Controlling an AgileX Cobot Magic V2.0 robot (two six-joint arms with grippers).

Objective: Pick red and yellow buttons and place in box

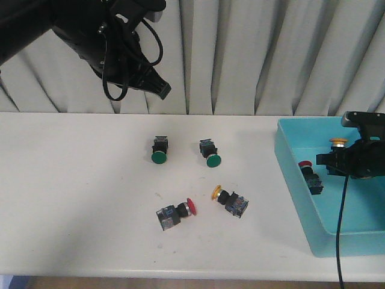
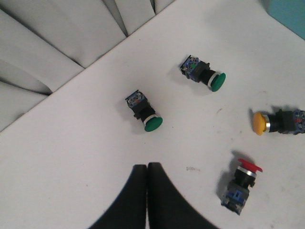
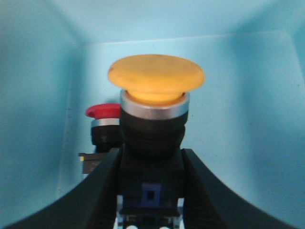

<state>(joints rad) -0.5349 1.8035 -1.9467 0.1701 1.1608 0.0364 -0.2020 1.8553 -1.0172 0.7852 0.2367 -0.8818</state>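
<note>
My right gripper (image 1: 335, 159) (image 3: 151, 164) is inside the turquoise box (image 1: 295, 198), shut on a yellow button (image 3: 155, 83) (image 1: 338, 142) by its black body. A red button (image 1: 310, 174) (image 3: 102, 122) lies in the box beside it. On the white table a second red button (image 1: 178, 212) (image 2: 242, 183) and a second yellow button (image 1: 230, 200) (image 2: 279, 121) lie on their sides. My left gripper (image 1: 162, 89) (image 2: 147, 167) hangs high above the table's back left, shut and holding nothing.
Two green-capped switches (image 1: 159, 150) (image 1: 210, 154) lie on the table behind the red and yellow ones, also seen as green caps (image 2: 146, 111) (image 2: 206, 75). A grey curtain (image 1: 252, 54) hangs behind the table. The box wall (image 3: 33, 95) is close round my right gripper.
</note>
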